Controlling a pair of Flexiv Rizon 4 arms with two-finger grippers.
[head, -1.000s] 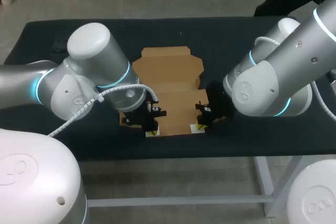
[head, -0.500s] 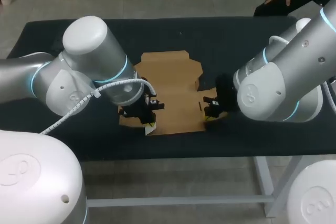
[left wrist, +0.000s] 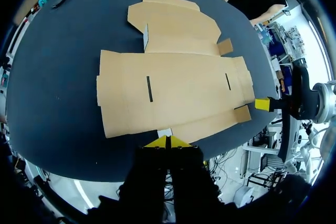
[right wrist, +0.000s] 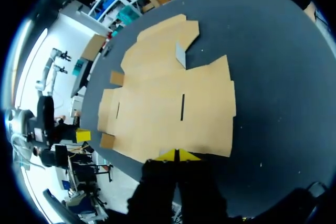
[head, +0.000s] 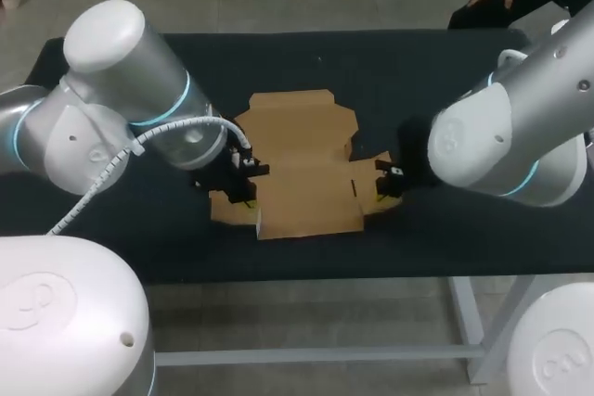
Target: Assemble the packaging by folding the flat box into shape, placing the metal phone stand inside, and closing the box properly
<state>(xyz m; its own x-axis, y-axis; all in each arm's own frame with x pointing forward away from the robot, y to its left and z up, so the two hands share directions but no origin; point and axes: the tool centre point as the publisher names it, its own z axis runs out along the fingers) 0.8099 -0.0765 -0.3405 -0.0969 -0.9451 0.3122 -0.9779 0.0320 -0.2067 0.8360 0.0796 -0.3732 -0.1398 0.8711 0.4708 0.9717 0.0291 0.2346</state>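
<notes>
- While it lies flat and unfolded on the black table, the cardboard box blank fills the middle of the head view. Its lid panel is toward the upper middle, and side flaps spread out to the left and right.
- In the left wrist view the cardboard box blank stretches out ahead of the fingers, with two narrow slots cut into its main panel.
- Just left of centre in the head view, the left gripper hangs over the blank's left flap. In its own view the left gripper has its yellow tips pressed together with nothing between them, at the near edge of the cardboard. I cannot tell whether they touch it.
- Just right of centre, the right gripper is at the blank's right flap. In its own view the right gripper likewise has its tips closed on nothing, at the near edge of the cardboard box blank.
- The left arm comes in from the left edge of the head view, and the right arm from the right edge.
</notes>
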